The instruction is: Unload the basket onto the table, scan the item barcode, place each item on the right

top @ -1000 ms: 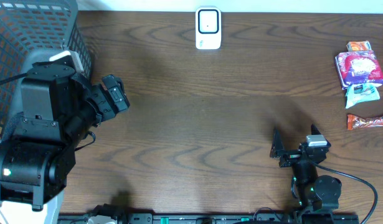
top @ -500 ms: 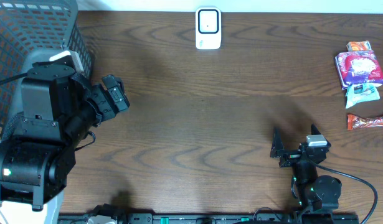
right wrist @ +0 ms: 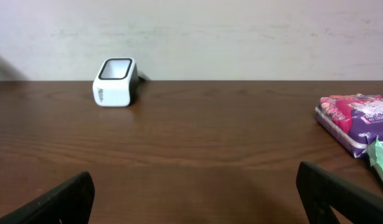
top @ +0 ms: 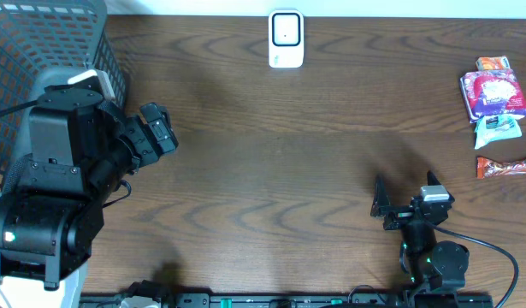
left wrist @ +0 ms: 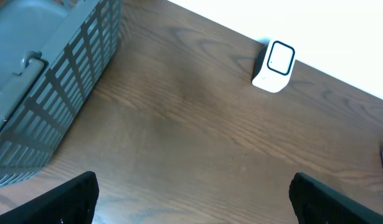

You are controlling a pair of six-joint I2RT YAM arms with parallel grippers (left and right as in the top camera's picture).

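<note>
The white barcode scanner (top: 286,38) stands upright at the far middle of the wooden table, and shows in the left wrist view (left wrist: 274,65) and the right wrist view (right wrist: 115,82). The items are snack packets at the far right: a purple and red pack (top: 495,92) (right wrist: 359,121), a green and white packet (top: 497,128) and an orange bar (top: 505,165). My left gripper (left wrist: 192,194) hangs open over bare wood beside the basket. My right gripper (top: 405,193) (right wrist: 194,194) is open near the front edge, facing the scanner, with nothing between its fingers.
A grey mesh basket (top: 40,51) (left wrist: 48,93) fills the far left corner, beside the bulky left arm (top: 66,171). A small orange packet (top: 493,62) lies behind the purple pack. A black cable (top: 485,248) loops from the right arm's base.
</note>
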